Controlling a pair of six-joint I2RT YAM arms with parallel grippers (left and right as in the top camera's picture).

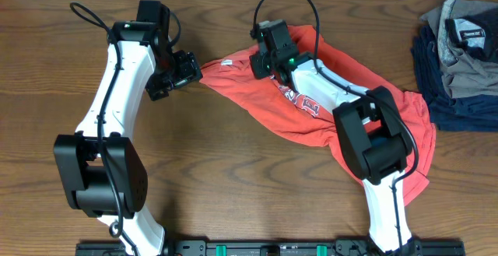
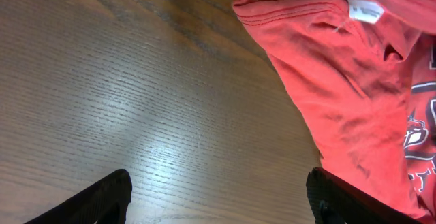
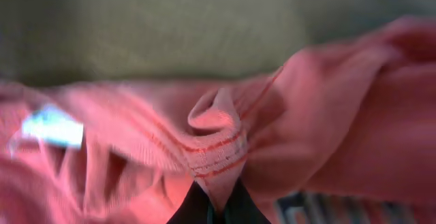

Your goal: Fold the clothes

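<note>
So, right gripper [image 3: 216, 209] pinched shut on a stitched fold of the shirt [image 3: 327, 115].
Meanwhile left gripper [image 2: 218, 200] hangs wide open, shirt just beside one finger.

T-shirt [image 1: 261, 108]: table [image 1: 233, 170] centre | left gripper [image 1: 194, 73]: just left of it | garment pile [image 1: 459, 54]: far right

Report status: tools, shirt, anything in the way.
Left tool open, over bare table beside T-shirt. Right tool shut on its stitched edge. Grey-navy pile far right, clear of tools.
</note>
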